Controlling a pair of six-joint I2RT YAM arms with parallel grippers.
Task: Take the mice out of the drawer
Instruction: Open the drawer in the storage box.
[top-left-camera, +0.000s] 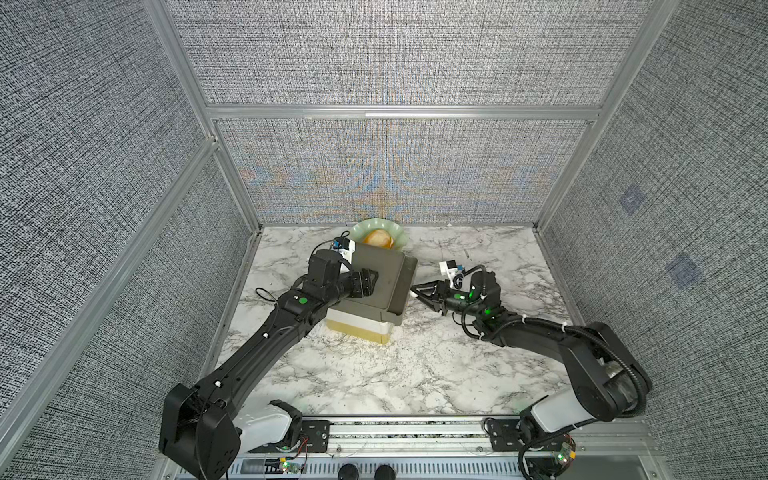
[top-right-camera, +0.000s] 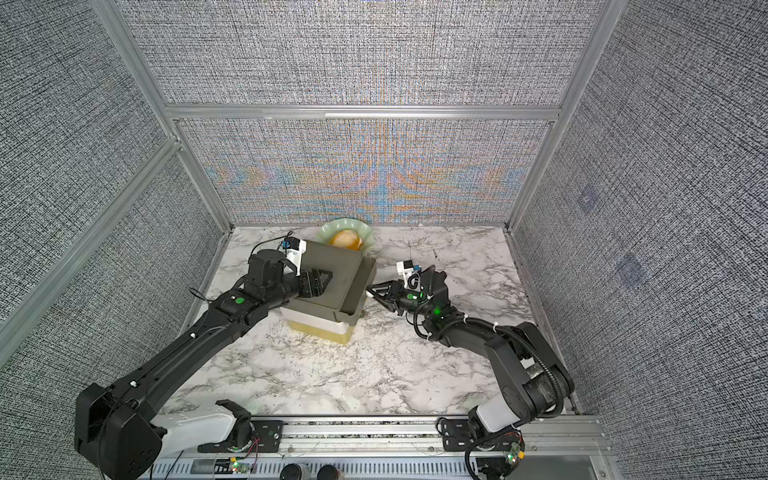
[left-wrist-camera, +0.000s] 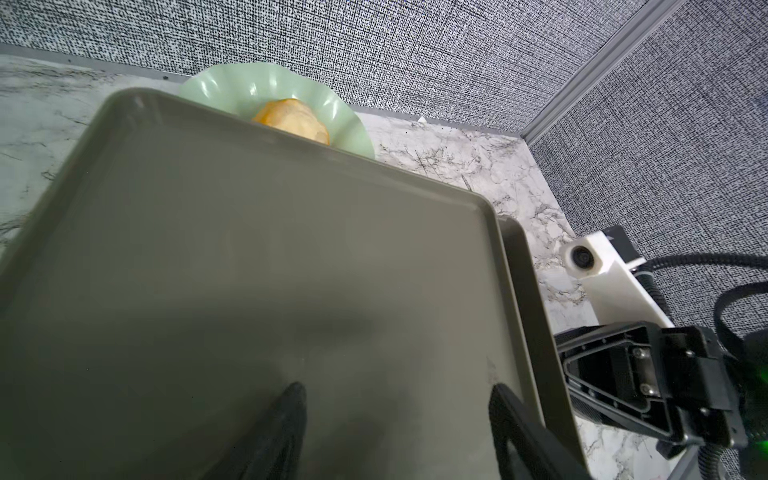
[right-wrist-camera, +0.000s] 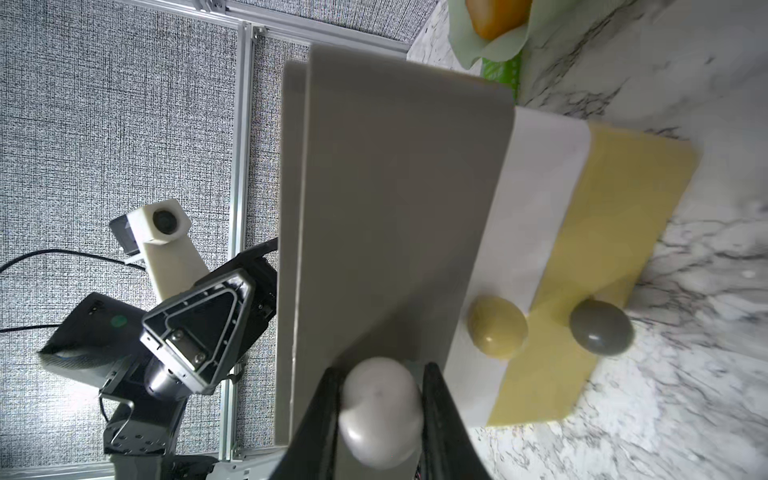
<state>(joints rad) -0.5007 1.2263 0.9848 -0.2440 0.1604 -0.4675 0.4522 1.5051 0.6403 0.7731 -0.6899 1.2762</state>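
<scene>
**Top drawer partly open, two shut, one white knob (right-wrist-camera: 380, 411) clamped in the right tool (top-left-camera: 417, 290)**

1. Position of the mice. None is in view on the desk (top-left-camera: 415, 374) or on the cabinet (top-left-camera: 384, 270). They are judged to be inside, but the top drawer is only partly open and the other two are shut, so which drawer holds them cannot be told.

2. Right tool. The jaws are closed on the white knob of the grey top drawer (right-wrist-camera: 395, 187). The olive knob (right-wrist-camera: 496, 326) of the white middle drawer (right-wrist-camera: 536, 187) and the grey knob (right-wrist-camera: 600, 326) of the yellow bottom drawer (right-wrist-camera: 623, 208) stand free, beside the tool and below it.

3. Left tool (left-wrist-camera: 397, 390). The jaws stand part way apart and hold nothing. The tool lies over the cabinet top and appears to bear on it, probably as a brace.

4. Governing relation. All three drawer fronts face the right arm, which is the nearer arm to every knob. The left arm reaches only the top. The top drawer should slide out toward the right arm, along the line of the right tool. A straight pull back along that line should therefore open it further, while a sideways pull risks turning the cabinet.

5. Clearance. A green plate (left-wrist-camera: 216, 87) stands just behind the cabinet, off the pull line.
</scene>
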